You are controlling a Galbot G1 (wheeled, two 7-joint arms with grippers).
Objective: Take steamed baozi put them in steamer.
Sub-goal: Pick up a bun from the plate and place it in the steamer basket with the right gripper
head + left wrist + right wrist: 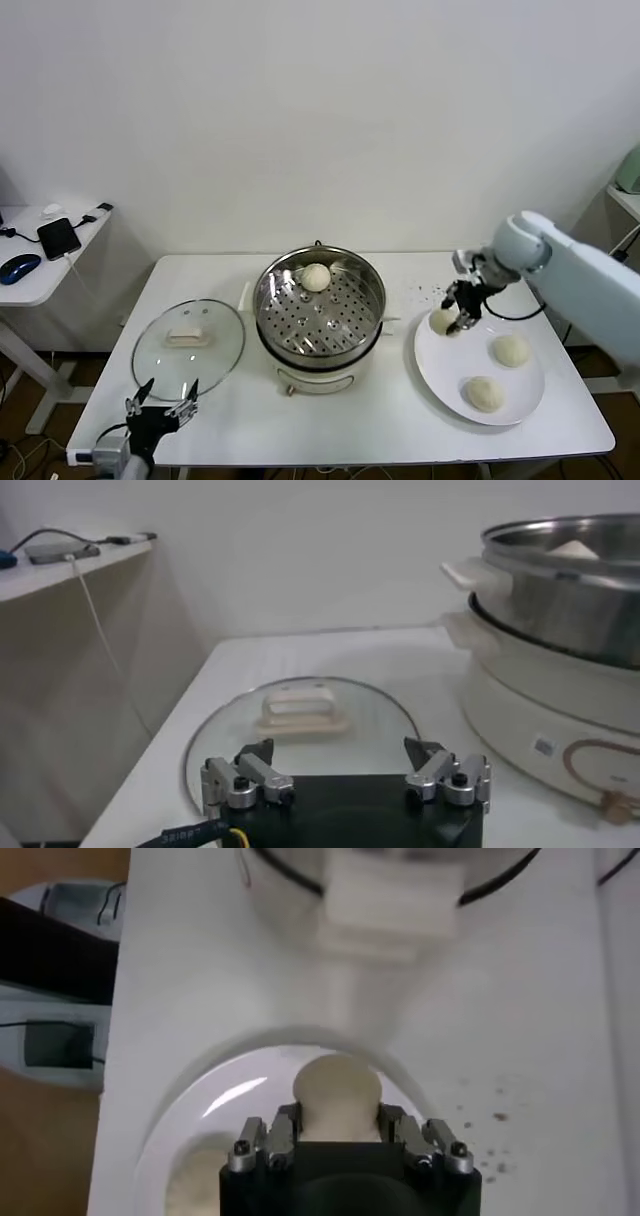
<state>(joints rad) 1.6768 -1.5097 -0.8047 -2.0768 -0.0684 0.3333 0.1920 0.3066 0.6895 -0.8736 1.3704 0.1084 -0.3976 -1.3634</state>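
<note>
My right gripper (450, 322) is shut on a cream-white baozi (441, 320) above the near-steamer edge of the white plate (520, 398). In the right wrist view both fingers press the sides of this baozi (336, 1093), which is held above the plate (230, 1098). Two more baozi (511, 350) (484, 393) lie on the plate. The steamer (310, 322) stands at the table's middle with one baozi (316, 277) on its perforated floor. My left gripper (160, 395) waits open and empty at the front left, by the glass lid.
The glass lid (188, 345) with a beige handle lies flat left of the steamer; the left wrist view shows the lid (300, 710) just ahead of the open left gripper (345, 750). A side desk (40, 260) with a phone and mouse stands far left.
</note>
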